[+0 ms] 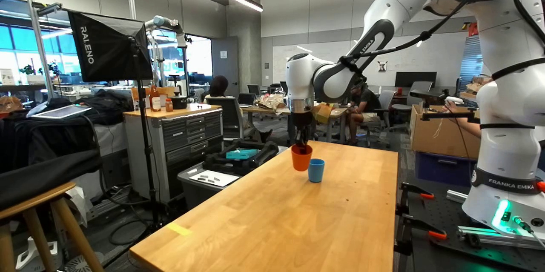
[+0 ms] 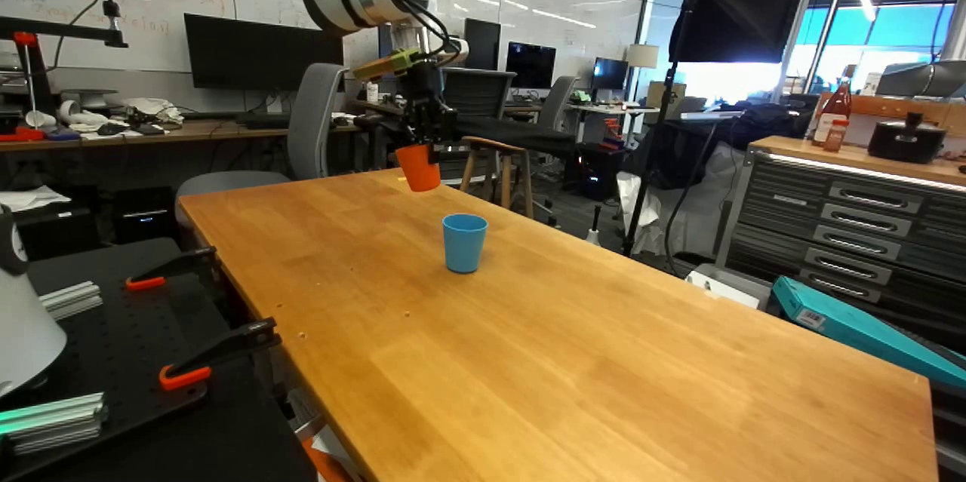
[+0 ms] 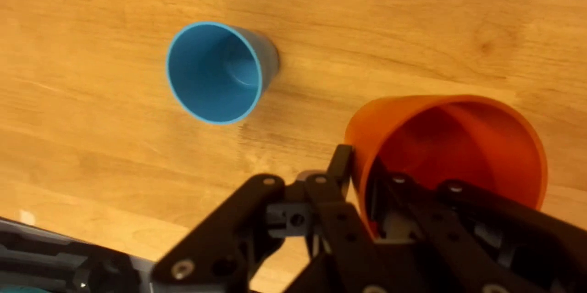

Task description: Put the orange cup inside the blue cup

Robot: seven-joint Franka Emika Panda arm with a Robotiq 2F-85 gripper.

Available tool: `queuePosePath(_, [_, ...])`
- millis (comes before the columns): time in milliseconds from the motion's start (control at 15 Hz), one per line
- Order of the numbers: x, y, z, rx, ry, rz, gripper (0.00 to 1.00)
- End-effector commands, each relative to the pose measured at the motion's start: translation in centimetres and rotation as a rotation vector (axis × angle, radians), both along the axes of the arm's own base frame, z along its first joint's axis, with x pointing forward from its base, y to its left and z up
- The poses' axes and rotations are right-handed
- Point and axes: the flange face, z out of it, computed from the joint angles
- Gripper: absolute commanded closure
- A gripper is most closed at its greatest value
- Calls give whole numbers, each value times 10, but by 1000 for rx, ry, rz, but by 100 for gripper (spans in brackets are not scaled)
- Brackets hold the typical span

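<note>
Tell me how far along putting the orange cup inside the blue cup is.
Done: the orange cup is grasped by its wall and off the wooden table. In hand: the gripper holds it tilted, apart from the blue cup. Left: the blue cup stands upright with no cup inside, so aligning, lowering and releasing remain.

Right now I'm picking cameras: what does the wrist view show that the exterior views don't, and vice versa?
Only the wrist view shows the inner floor of the blue cup and, clearly, one finger of the pincer inside the orange cup, one outside. Only the exterior views show the Franka Emika arm, Raleno softbox and drawer cabinet. Both show the pincer gripping the orange cup, and the blue cup upright on the wooden table.
</note>
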Motion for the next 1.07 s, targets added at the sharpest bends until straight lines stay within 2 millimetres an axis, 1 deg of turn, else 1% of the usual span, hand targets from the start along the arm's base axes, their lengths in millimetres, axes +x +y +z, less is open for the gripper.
queuePosePath(0, [17,-36,28,-25,-17,-81,97])
queuePosePath(200, [25,-69,37,-38,-22,-145,97])
queuePosePath(467, [24,-99,41,-58,-5,-216,97])
queuePosePath(667, [21,-118,41,-74,13,-257,97])
queuePosePath(733, [19,-123,38,-79,23,-269,97])
queuePosePath(1000, [13,-135,28,-86,63,-295,97])
